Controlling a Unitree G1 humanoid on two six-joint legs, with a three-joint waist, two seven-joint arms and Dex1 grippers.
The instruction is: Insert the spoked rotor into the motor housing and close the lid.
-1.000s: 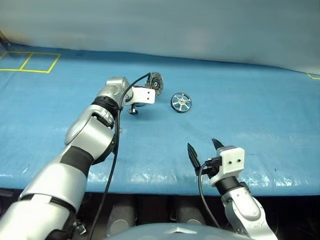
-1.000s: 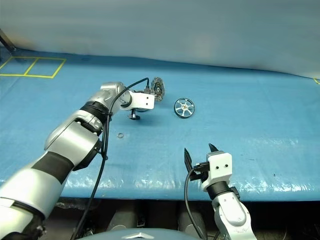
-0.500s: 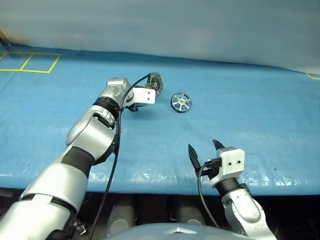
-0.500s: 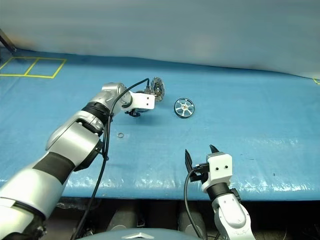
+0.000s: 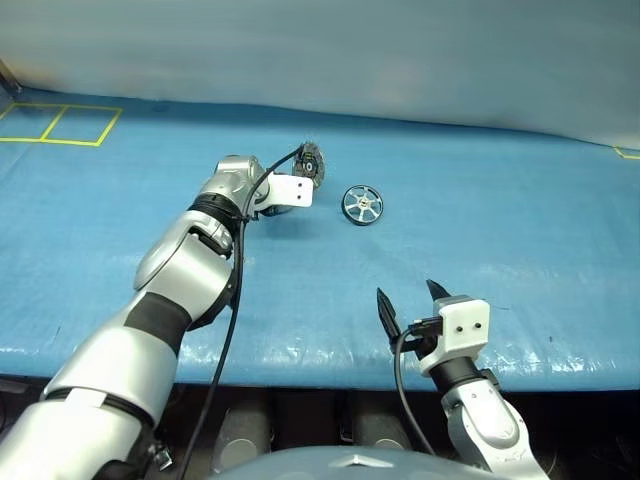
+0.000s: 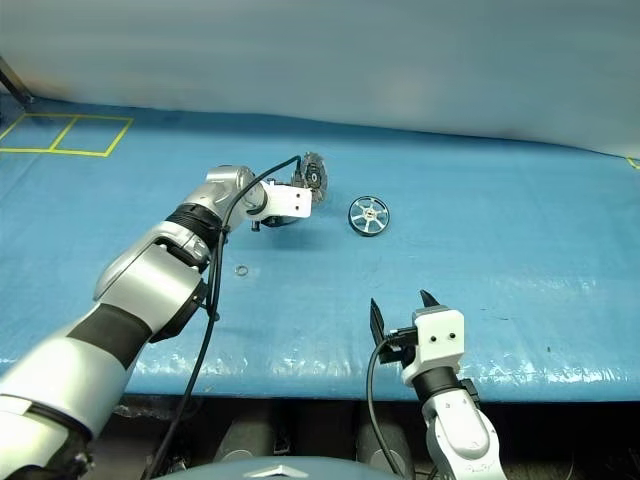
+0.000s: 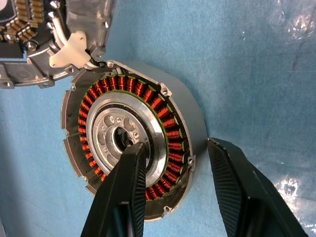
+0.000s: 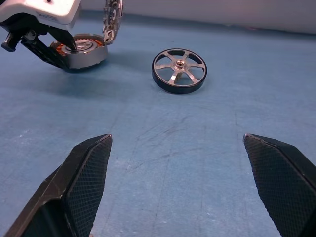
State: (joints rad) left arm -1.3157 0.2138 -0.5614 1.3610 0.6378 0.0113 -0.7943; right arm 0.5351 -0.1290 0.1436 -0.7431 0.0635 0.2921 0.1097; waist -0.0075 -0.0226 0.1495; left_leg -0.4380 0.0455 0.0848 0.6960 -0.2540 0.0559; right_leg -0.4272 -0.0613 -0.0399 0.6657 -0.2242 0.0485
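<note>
Left eye view: low and right of centre the right pincer [image 5: 410, 302] waits wide open and empty over the blue counter [image 5: 520, 230]. Farther back, mid-frame, the spoked rotor [image 5: 361, 205] lies flat just right of the motor housing [image 7: 133, 153]. There the left pincer [image 7: 175, 168] straddles the wall, one finger inside, the other outside, part-closed, the lid [image 5: 311, 165] standing open; squeezing off-centre could tip the housing or scrape its copper windings.

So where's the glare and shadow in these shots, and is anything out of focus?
Left eye view: glare streaks on the blue table cover along its near edge. Left wrist view: bright sheen on the motor housing and its silver centre. Right wrist view: the right pincer looks soft up close, and the spoked rotor casts a soft shadow.
</note>
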